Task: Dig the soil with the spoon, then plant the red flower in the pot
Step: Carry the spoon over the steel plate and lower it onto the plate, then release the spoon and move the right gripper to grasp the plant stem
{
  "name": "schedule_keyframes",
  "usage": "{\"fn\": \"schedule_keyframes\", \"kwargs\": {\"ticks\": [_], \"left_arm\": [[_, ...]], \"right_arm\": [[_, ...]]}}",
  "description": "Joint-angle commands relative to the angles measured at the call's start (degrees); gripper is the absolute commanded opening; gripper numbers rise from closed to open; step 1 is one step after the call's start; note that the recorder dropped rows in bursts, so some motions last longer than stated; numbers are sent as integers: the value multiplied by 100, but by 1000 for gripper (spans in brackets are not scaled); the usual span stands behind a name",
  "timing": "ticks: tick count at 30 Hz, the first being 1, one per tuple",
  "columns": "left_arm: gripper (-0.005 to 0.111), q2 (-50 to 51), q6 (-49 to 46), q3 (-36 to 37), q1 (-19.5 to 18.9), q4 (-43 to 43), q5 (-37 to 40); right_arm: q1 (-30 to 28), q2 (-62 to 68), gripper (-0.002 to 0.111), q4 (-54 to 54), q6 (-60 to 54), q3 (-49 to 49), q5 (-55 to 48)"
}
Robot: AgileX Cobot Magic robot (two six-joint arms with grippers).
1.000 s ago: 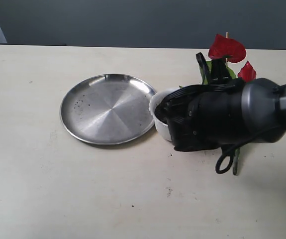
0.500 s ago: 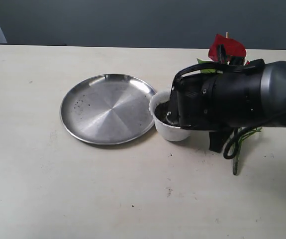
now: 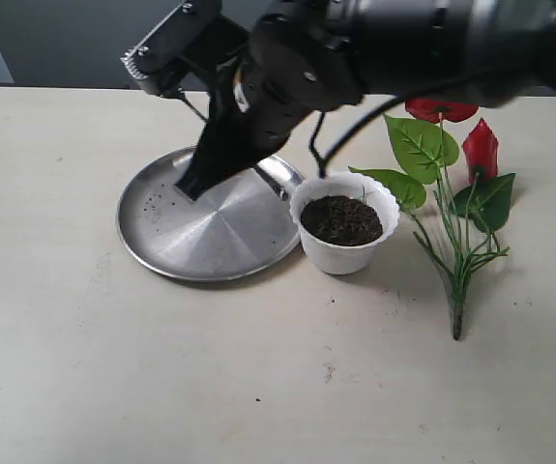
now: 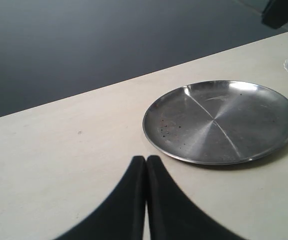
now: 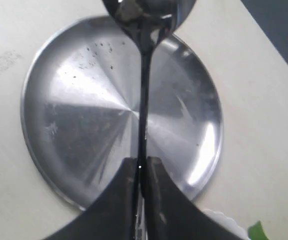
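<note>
Half a second ago the right gripper [image 5: 139, 172] hung low over the pot [image 3: 344, 235]; now it has lifted to the pot's ten o'clock, above the one steel plate [image 3: 208, 215], pinching the single spoon [image 5: 142, 75] by its handle. One pot of soil [image 3: 341, 218] stands beside the plate, one red flower [image 3: 452, 174] with two blooms lies on the surface [image 3: 161, 367] at its three o'clock, and the left gripper [image 4: 146, 162] is pressed closed, empty.
</note>
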State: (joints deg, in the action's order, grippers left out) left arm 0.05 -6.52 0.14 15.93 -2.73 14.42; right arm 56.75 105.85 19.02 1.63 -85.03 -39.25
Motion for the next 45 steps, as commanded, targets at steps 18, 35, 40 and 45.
{"fn": "schedule_keyframes", "kwargs": {"ticks": [18, 35, 40, 45], "left_arm": [[0, -5, 7, -14, 29, 47, -76], [0, -5, 7, -14, 29, 47, -76], [0, -5, 7, -14, 29, 47, -76], [0, -5, 7, -14, 29, 47, -76]], "right_arm": [[-546, 2741, -1, -1314, -397, -2173, -1043], [-623, 2530, 29, -1614, -410, -2173, -1140], [-623, 1888, 29, -1980, -300, -2160, -1546], [-636, 1160, 29, -1241, 685, -2041, -1954]]}}
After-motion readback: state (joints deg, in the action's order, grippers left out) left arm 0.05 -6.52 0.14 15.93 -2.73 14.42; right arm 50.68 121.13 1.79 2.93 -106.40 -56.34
